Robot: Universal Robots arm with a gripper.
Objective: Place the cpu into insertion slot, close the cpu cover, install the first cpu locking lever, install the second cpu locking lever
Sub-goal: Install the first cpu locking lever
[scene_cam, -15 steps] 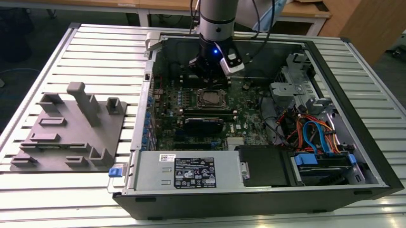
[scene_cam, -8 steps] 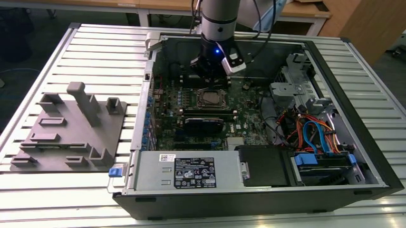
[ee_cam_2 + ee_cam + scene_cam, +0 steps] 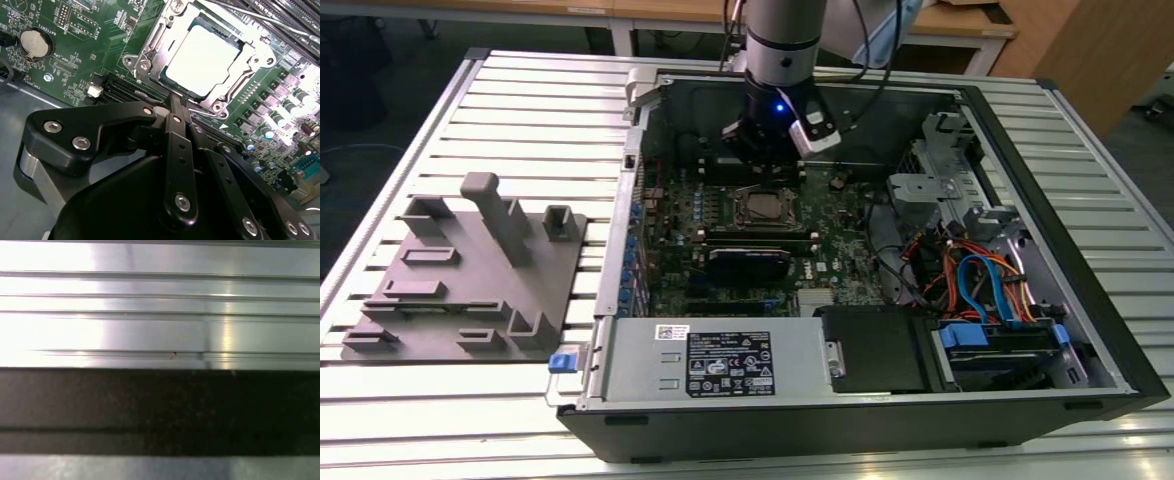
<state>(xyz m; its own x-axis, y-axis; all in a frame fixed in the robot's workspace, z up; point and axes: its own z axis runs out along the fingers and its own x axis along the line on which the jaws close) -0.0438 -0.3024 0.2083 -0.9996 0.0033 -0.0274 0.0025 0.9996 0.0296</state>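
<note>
My claw (image 3: 176, 107) is pressed together with nothing between its tips, poised just beside the insertion slot (image 3: 205, 60) in the upper middle of the second wrist view. The cpu (image 3: 202, 59) already lies in it, with the cpu cover (image 3: 150, 45) down around it. I judge a careless push could scrape the green motherboard (image 3: 75, 60) or skid off the frame. The open computer case (image 3: 1067, 330) sits on a ribbed metal worktop (image 3: 520, 110); a grey fixture tray (image 3: 467, 270) lies at the exterior view's left.

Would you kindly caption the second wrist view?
Shut gripper poised beside the cpu, seated under its cover.
</note>
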